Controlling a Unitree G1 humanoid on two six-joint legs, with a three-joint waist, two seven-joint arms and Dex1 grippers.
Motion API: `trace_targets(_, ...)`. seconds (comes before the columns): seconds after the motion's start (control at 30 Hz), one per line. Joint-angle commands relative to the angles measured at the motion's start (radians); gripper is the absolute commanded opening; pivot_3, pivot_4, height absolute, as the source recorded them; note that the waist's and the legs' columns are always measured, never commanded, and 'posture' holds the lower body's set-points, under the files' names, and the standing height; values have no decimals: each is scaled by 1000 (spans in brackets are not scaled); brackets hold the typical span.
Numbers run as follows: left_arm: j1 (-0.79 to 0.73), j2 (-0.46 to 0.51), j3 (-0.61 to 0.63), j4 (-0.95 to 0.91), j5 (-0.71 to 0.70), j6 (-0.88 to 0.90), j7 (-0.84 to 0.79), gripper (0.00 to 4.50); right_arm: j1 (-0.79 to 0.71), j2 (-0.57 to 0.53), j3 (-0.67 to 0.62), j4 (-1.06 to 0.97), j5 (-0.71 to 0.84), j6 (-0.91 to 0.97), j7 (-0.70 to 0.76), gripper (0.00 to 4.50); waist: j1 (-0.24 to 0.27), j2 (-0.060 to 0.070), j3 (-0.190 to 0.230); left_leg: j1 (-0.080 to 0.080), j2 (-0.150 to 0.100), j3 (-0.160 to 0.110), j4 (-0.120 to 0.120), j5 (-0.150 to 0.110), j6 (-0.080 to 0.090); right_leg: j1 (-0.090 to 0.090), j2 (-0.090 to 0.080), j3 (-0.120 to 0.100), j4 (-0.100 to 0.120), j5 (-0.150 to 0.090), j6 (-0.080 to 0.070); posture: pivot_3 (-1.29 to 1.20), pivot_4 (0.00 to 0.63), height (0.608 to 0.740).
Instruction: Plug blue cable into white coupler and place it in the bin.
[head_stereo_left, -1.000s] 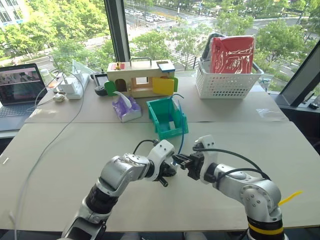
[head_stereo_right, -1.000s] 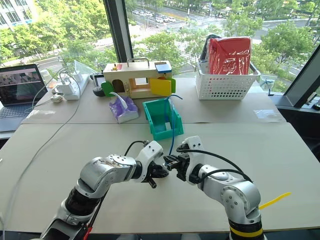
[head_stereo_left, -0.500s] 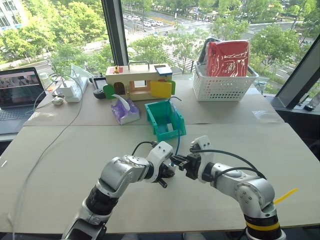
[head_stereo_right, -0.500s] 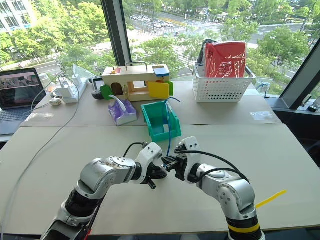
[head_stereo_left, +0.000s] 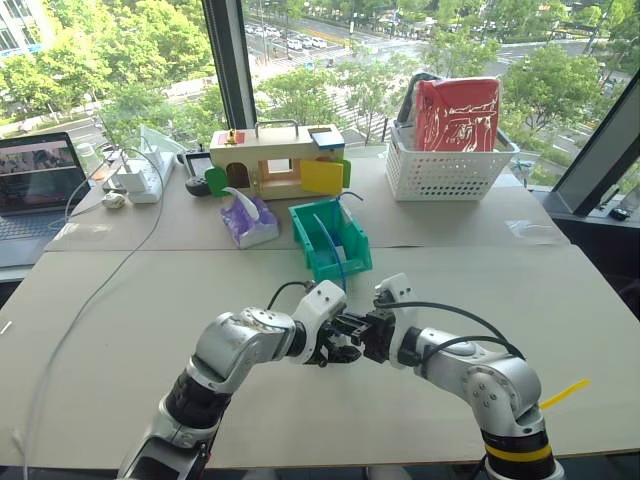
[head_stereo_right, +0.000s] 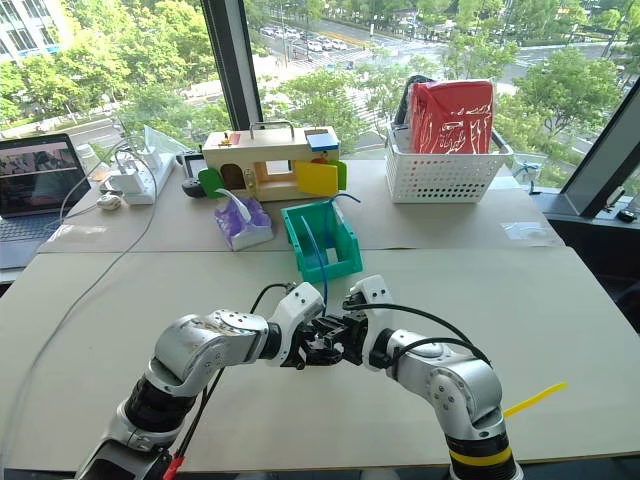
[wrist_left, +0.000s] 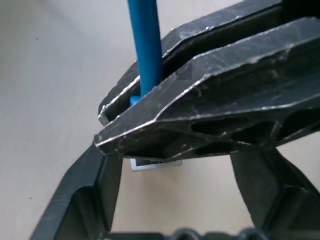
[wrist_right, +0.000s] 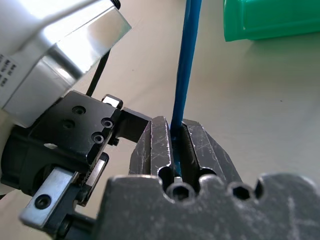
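Beige tabletop: right gripper clamps blue cable, white coupler seemingly attached, left gripper spread, empty; bin at twelve o'clock awaits.

front: bin beside tissue pack | sides: bare table | back: basket

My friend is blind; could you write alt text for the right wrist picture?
The robot's right hand pinches a thin bright-blue cable between two scratched black fingers. The cable rises toward a teal-green plastic bin on the beige table.
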Motion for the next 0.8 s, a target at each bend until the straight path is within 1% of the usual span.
trace_targets(0.03,-18,86,177,-35,-102,-35,-102,3592,-14,-9,-104,6,68,112,-31,0,-1,1,2,0,0,0,0,0,0,0,0,0,0,0,0,0,150,740)
trace_targets(0.13,-6,139,248,-54,-169,-61,-162,3592,-63,-23,-183,-4,114,159,-43,0,3,1,10,-1,0,0,0,0,0,-1,0,0,1,0,0,0,150,740)
trace_targets(0.2,45,251,240,-101,-146,-196,-263,3592,-139,-43,-264,13,163,197,-46,0,4,1,18,-3,0,0,0,0,0,-1,0,0,0,1,-2,0,150,740)
trace_targets(0.23,67,298,227,-115,-134,-240,-298,3592,-169,-52,-287,21,178,208,-47,0,2,3,24,-4,0,0,0,0,0,-2,0,0,0,3,-6,0,150,740)
trace_targets(0.33,116,334,247,-74,-74,-389,-285,3592,-315,-68,-343,102,211,215,-43,0,3,4,27,-11,0,0,0,1,-1,-11,0,1,2,5,-8,0,150,740)
trace_targets(0.4,134,331,257,-55,-45,-466,-266,3592,-401,-87,-353,172,204,205,-29,0,3,4,28,-17,0,0,0,2,-3,-17,0,1,3,5,-8,0,150,740)
trace_targets(0.47,152,321,268,-57,-45,-519,-266,3592,-482,-117,-322,252,170,166,10,0,3,4,28,-17,0,0,0,2,-3,-17,0,1,3,5,-9,0,150,740)
trace_targets(0.57,178,296,274,-69,-47,-557,-239,3592,-602,-158,-220,415,77,51,108,0,2,4,28,-19,0,0,1,2,-3,-17,0,1,2,5,-9,0,150,740)
trace_targets(0.63,199,291,264,-77,-34,-573,-220,3592,-680,-166,-159,535,16,-35,178,0,-2,5,29,-19,0,0,1,2,-3,-17,0,1,2,5,-8,0,150,740)
trace_targets(0.7,229,281,262,-95,-24,-579,-187,3592,-773,-159,-81,697,-69,-152,263,0,-8,5,29,-19,0,0,1,2,-3,-18,0,0,2,5,-8,0,150,740)
trace_targets(0.77,258,272,265,-110,-18,-584,-154,3592,-834,-164,20,841,-184,-288,346,0,-17,5,29,-19,0,0,1,2,-3,-18,0,1,3,5,-8,0,150,740)
trace_targets(0.8,276,268,266,-120,-14,-588,-140,3592,-863,-155,47,920,-227,-349,374,0,-21,5,29,-18,0,0,1,2,-3,-18,0,1,3,5,-8,0,150,740)
